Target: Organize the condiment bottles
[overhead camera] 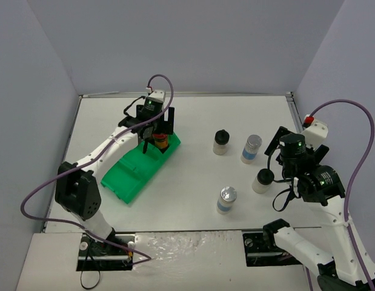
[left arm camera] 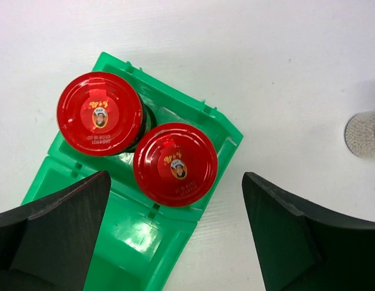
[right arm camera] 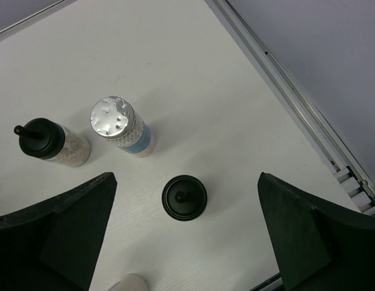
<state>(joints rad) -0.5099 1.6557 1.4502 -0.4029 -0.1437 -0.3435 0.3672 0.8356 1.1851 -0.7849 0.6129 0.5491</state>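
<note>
Two red-capped jars (left arm camera: 100,113) (left arm camera: 175,163) stand side by side in the far end compartment of the green tray (left arm camera: 132,236). My left gripper (left arm camera: 176,174) hovers open above them, holding nothing. In the top view it (overhead camera: 157,133) partly hides the red jars (overhead camera: 161,142). My right gripper (right arm camera: 185,177) is open, with a black-capped jar (right arm camera: 184,197) on the table below, between its fingers; that jar (overhead camera: 263,180) stands at the right. The other black-capped jar (overhead camera: 221,142) and two silver-capped blue-label jars (overhead camera: 251,148) (overhead camera: 226,200) stand upright on the table.
The green tray (overhead camera: 129,176) lies diagonally at the left, its near compartments holding nothing. A metal rail (right arm camera: 296,103) runs along the table's right edge, close to my right gripper. Purple-grey walls enclose the table on three sides.
</note>
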